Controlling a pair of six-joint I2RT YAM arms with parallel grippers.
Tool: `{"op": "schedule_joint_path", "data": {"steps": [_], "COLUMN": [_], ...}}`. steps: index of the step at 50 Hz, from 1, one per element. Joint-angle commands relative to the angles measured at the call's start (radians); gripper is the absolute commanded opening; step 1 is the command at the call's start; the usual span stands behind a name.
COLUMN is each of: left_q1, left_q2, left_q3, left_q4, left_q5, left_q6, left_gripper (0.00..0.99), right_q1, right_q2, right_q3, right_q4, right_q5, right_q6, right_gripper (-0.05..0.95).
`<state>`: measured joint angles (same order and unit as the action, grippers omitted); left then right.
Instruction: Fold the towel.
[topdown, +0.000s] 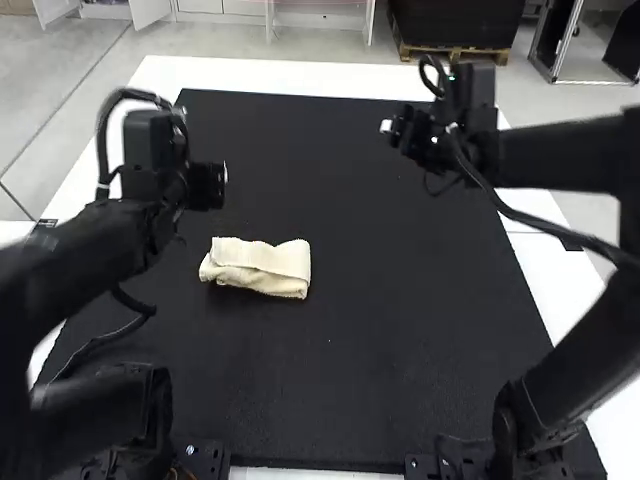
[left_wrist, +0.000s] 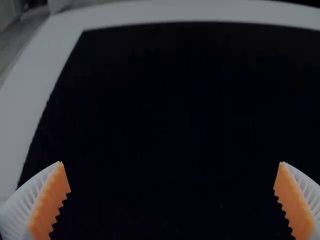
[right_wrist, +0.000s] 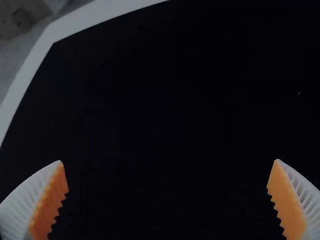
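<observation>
Jaws first. I have the left gripper (topdown: 208, 185) at left of the frame in the high view, wide open: its wrist view shows the orange pads (left_wrist: 51, 202) well apart, nothing between them. The right gripper (topdown: 400, 128), upper right of centre, is likewise wide and empty, pads (right_wrist: 50, 202) spread. In the high view I can't make out the fingertips of either; both heads read as dark blurs, with a pale spot on each.

Next out, the towel (topdown: 280, 261): cream, left of centre, just below the left gripper in the frame, untouched. It lies folded into a short, compact strip, lower layers peeking out along the near edge; layer count unclear.

Under it, the black mat (topdown: 400, 300), on the white table (topdown: 250, 73). Left arm (topdown: 55, 265) and right arm (topdown: 560, 155) hide parts of the mat's sides and are cut off by the frame.
</observation>
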<state>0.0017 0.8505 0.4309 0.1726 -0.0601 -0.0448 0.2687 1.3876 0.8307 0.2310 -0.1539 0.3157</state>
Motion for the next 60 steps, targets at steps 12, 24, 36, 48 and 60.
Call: {"op": "schedule_joint_path", "data": {"steps": [12, 24, 36, 48, 60], "left_q1": [-0.037, -0.037, -0.037, -0.037, -0.035], "left_q2": [-0.435, -0.605, -0.763, -0.820, -0.852], "left_q3": [-0.043, -0.061, -0.133, -0.179, -0.199], "left_q4": [0.010, 0.005, 0.073, 0.093, 0.102], "left_q5": [-0.020, -0.020, 0.002, 0.034, 0.068], "left_q6": [0.039, 0.059, 0.140, 0.148, 0.148], "left_gripper": [0.962, 0.962, 0.962, 0.962, 0.962], "right_q1": [-0.054, -0.059, -0.065, -0.066, -0.072], "right_q2": [-0.271, -0.472, -0.740, -0.924, -1.093], "right_q3": [-0.125, -0.196, -0.323, -0.395, -0.435], "right_q4": [0.071, 0.065, 0.027, 0.016, -0.047], "right_q5": [0.168, 0.212, 0.254, 0.290, 0.283], "right_q6": [-0.078, -0.119, -0.121, -0.122, -0.211], "right_gripper": [0.92, 0.92, 0.92, 0.92, 0.92]}}
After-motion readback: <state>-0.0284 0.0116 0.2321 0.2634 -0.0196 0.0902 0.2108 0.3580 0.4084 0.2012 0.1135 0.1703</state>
